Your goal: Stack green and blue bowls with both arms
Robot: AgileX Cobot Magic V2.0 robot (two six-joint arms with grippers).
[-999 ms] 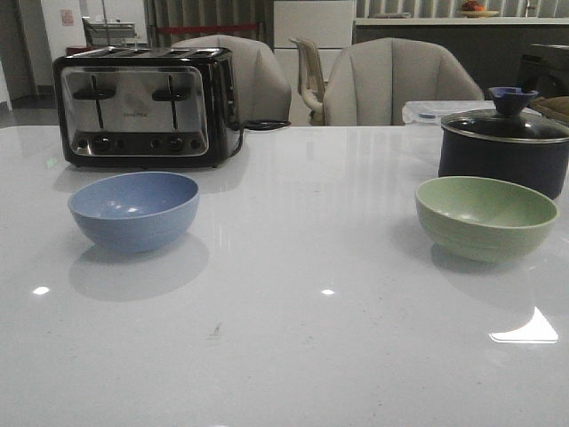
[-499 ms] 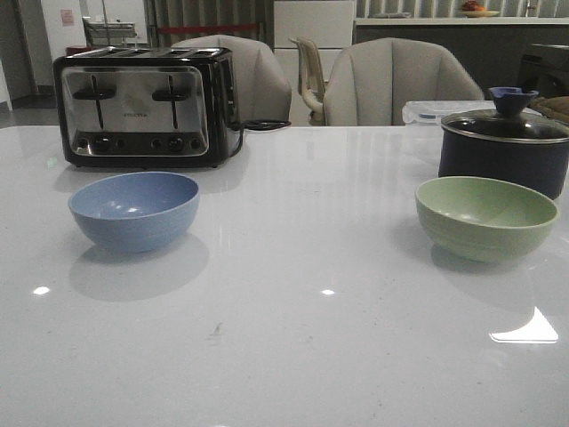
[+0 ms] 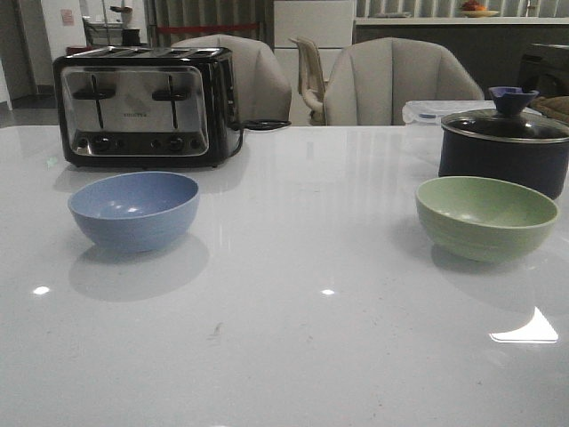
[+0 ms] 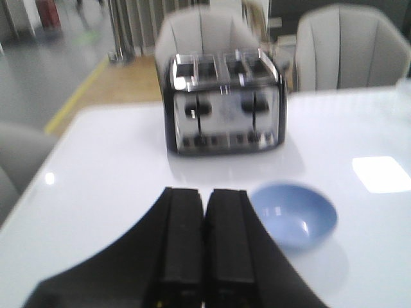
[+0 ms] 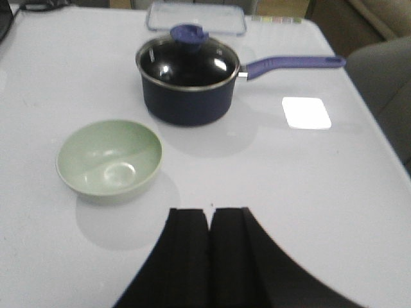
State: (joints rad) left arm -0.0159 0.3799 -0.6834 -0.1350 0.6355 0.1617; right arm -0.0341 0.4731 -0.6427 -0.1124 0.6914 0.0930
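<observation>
**Both grippers closed, bowls apart**

Left gripper [image 4: 204, 196] and right gripper [image 5: 209, 215] have fingers pressed together, empty. Blue bowl [image 3: 134, 210] sits on the table's [image 3: 302, 338] left side before the toaster [image 3: 142, 107]; green bowl [image 3: 486, 216] on the right side, beside the pot [image 3: 504, 149].

Table [image 3: 293, 356]: bowls [image 3: 133, 210], toaster [image 3: 142, 107], pot [image 3: 503, 148]

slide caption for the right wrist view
Right end effector shut above the table, green bowl and lidded pot ahead.
</observation>
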